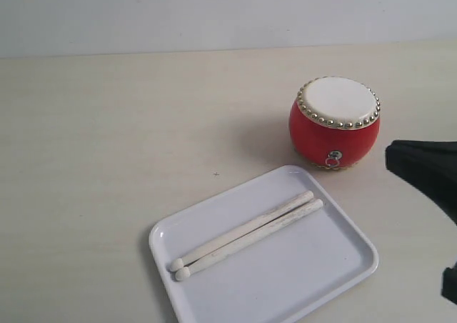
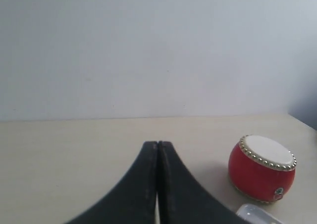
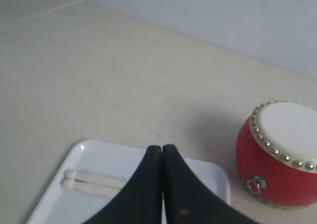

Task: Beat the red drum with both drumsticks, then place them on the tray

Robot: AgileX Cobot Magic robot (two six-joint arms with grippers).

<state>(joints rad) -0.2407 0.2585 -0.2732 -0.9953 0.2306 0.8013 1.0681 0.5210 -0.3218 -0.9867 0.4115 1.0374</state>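
The red drum (image 1: 334,123) stands upright on the table at the right, its cream skin facing up; it also shows in the wrist views (image 2: 261,168) (image 3: 280,153). Both drumsticks (image 1: 246,234) lie side by side across the white tray (image 1: 314,280) in front of the drum, rounded tips toward the tray's left end (image 3: 89,181). My right gripper (image 3: 162,147) hovers to the right of the tray, shut and holding nothing; part of that arm (image 1: 427,173) shows at the right edge. My left gripper (image 2: 157,143) is shut and empty, away from the drum. A corner of the tray (image 2: 257,215) peeks in beside it.
A pale wall (image 1: 228,12) rises behind the beige table (image 1: 107,144). A tiny dark speck (image 1: 216,174) marks the tabletop left of the drum.
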